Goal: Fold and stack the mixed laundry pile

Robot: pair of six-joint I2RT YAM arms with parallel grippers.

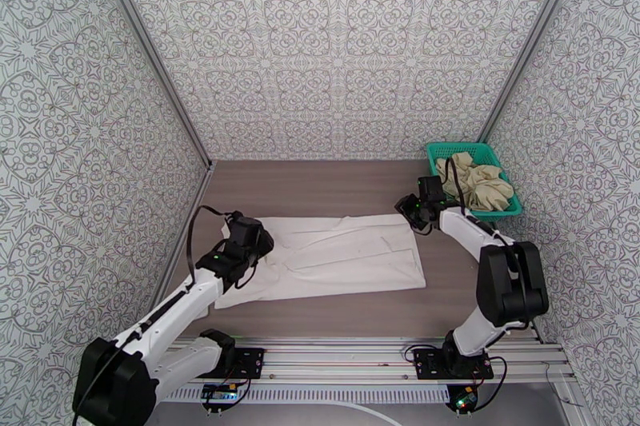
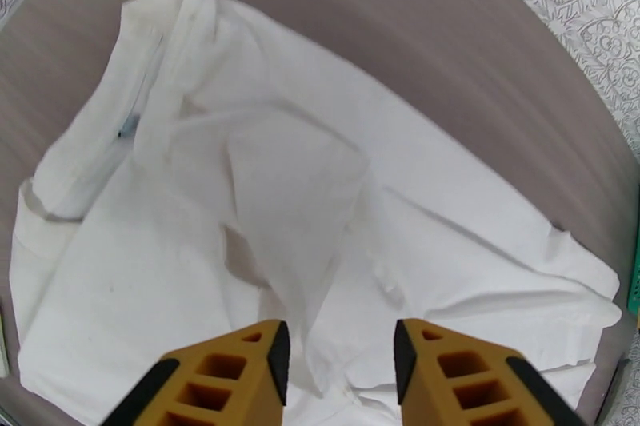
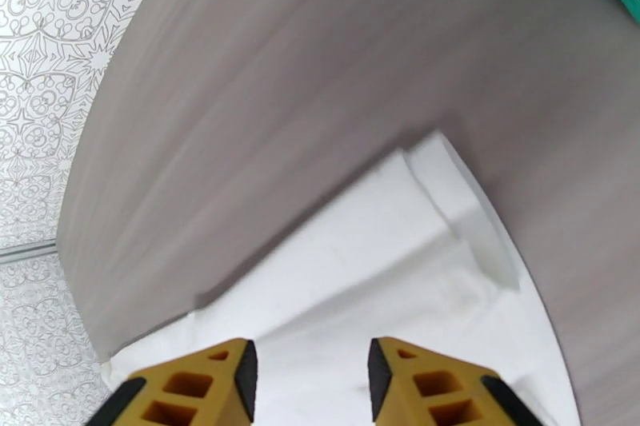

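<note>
White shirt (image 1: 336, 256) flat on the bench (image 1: 320, 180); beige garment (image 1: 478, 180) in the basket (image 1: 456, 146). My left tool (image 2: 340, 356) and right tool (image 3: 312, 372) hang parted, empty, over the shirt's ends; I would pinch matching corners evenly.

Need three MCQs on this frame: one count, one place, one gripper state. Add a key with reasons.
1. How many garments lie spread on the brown wood-grain table?
A. none
B. one
C. three

2. Where is the crumpled beige cloth garment?
A. flat on the table
B. in the teal plastic mesh basket
C. draped over the right arm

3. How do the left gripper jaws stand?
A. apart, nothing between them
B. shut on the beige garment
C. shut on the basket rim

Key:
1 B: the white long-sleeved cloth shirt is the one garment spread there.
2 B: it is bunched inside the basket at the far right.
3 A: the left wrist view shows a clear gap above the shirt.
</note>
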